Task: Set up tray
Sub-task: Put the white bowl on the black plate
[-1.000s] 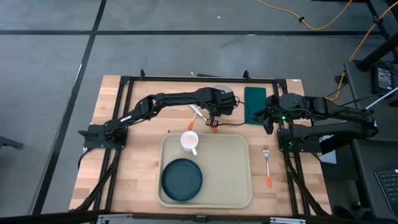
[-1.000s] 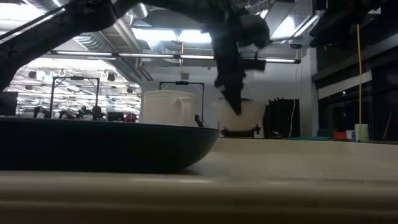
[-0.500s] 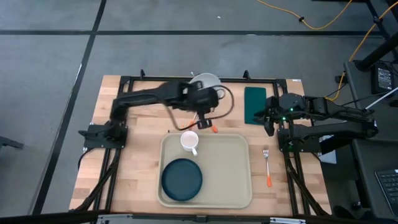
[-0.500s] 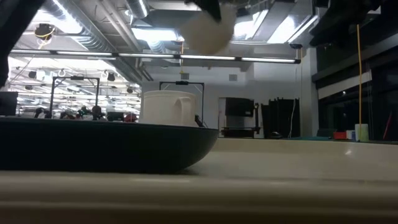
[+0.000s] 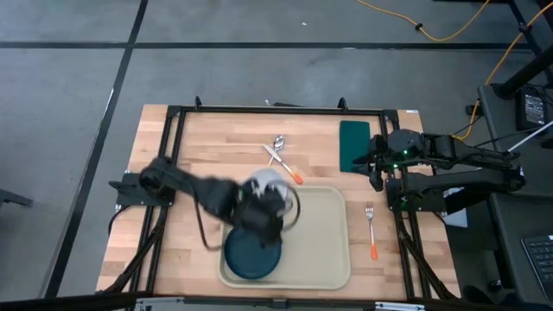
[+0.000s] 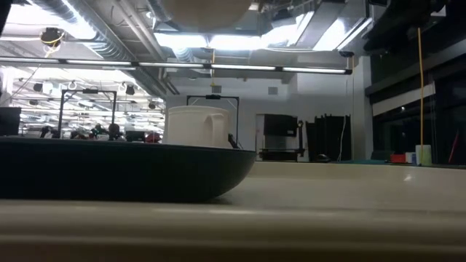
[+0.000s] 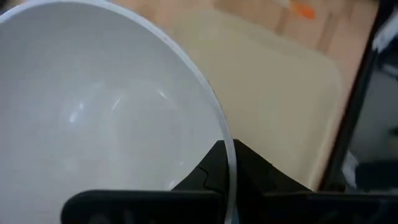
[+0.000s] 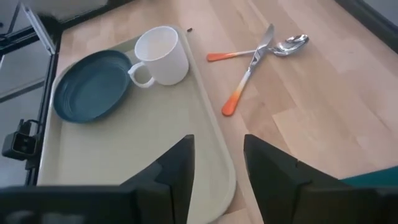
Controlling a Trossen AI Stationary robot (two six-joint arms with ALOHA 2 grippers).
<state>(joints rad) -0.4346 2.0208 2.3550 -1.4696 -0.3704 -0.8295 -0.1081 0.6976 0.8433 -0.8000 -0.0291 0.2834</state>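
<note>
The left gripper hangs over the tray, above its upper-left part, with its jaws pinching the rim of one white bowl. The bowl sits between the jaws on one edge and spreads out ahead of them; from the high camera it shows as a pale blur over the spot where the mug stands.

The cream tray lies on the wooden surface in the middle, just below the left jaws. It carries one dark blue plate and one white mug, the mug just beside the plate.

Past the tray's far edge, beyond the left jaws, one knife and one spoon, both with orange handles, lie crossed on the surface. One fork with an orange handle lies alone just to the right of the tray.

The right gripper waits at the surface's right side, its jaws spread and empty, with the tray's corner ahead of them. One dark green napkin lies just beside it.
</note>
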